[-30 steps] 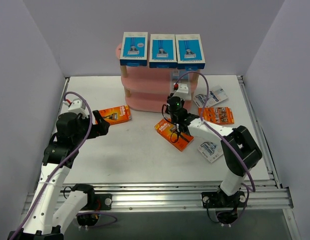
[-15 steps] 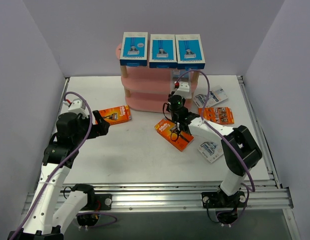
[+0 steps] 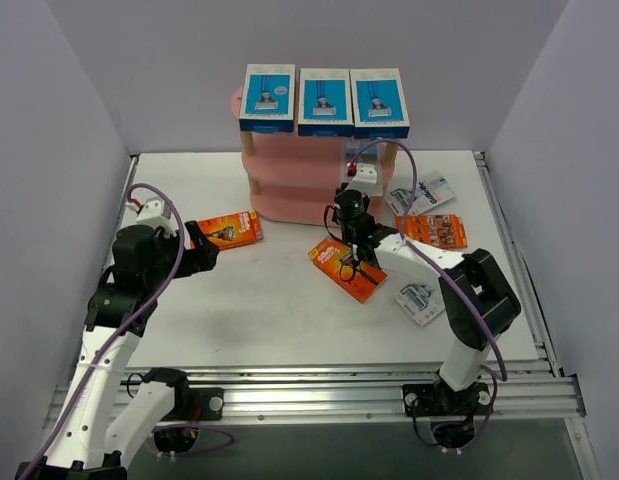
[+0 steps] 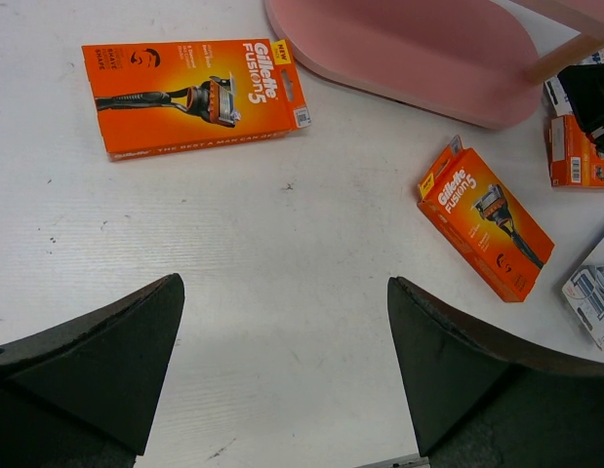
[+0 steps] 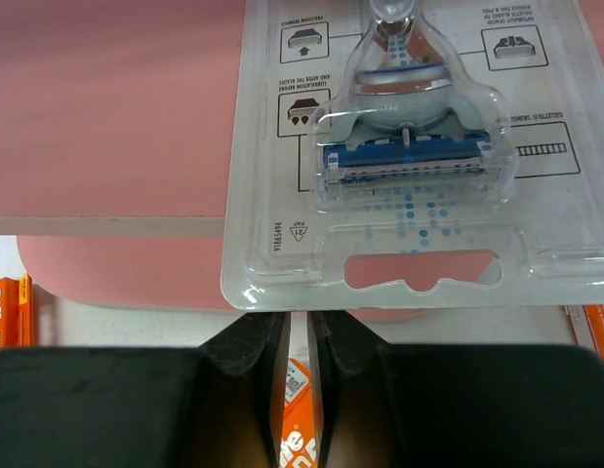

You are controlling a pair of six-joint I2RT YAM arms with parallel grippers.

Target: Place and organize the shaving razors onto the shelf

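The pink shelf (image 3: 299, 185) stands at the back with three blue-and-white razor boxes (image 3: 324, 100) side by side on its top board. My right gripper (image 5: 297, 317) is nearly shut and empty at the near edge of a clear blister pack (image 5: 409, 156) that lies on one of the shelf's pink boards (image 5: 106, 107). From above, that gripper (image 3: 351, 208) is at the shelf's right front, with the pack (image 3: 361, 178) just above it. My left gripper (image 4: 282, 288) is open over bare table, nothing between its fingers. An orange card (image 4: 194, 93) lies ahead of it.
On the table lie a second orange card (image 3: 347, 268) under the right arm, a third (image 3: 432, 231) to its right, and two blister packs (image 3: 421, 192) (image 3: 421, 300). A wooden post (image 3: 384, 160) stands beside the pack. Walls close in left, right and behind.
The right gripper has crept a little closer to the shelf. The left arm has not moved.
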